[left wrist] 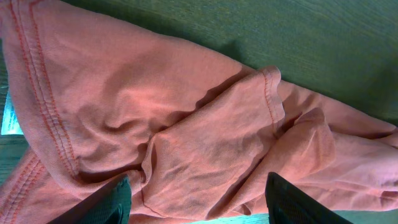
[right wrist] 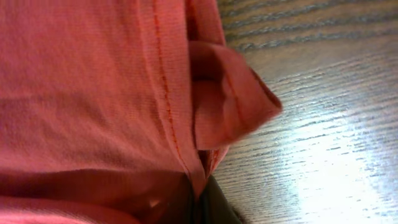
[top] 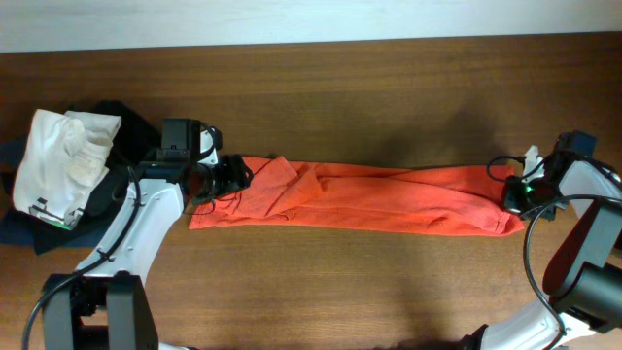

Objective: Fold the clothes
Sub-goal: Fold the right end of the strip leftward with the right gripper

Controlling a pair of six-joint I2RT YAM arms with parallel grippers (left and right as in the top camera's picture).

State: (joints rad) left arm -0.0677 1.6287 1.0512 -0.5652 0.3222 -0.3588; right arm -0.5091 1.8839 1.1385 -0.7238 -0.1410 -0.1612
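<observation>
The red-orange T-shirt (top: 369, 197) lies stretched into a long narrow band across the wooden table (top: 340, 87). My left gripper (top: 228, 177) is at its left end. In the left wrist view its fingers (left wrist: 196, 205) stand wide apart over the rumpled cloth (left wrist: 186, 124), with a sleeve hem showing. My right gripper (top: 512, 197) is at the shirt's right end. In the right wrist view its fingers (right wrist: 199, 205) are closed on a stitched hem of the shirt (right wrist: 93, 93), and the cloth hides most of the fingers. No lettering shows.
A white garment (top: 63, 160) lies on dark black and navy garments (top: 121, 122) at the table's left edge, just beside my left arm. A bright patch of glare on the table shows at the left edge of the left wrist view.
</observation>
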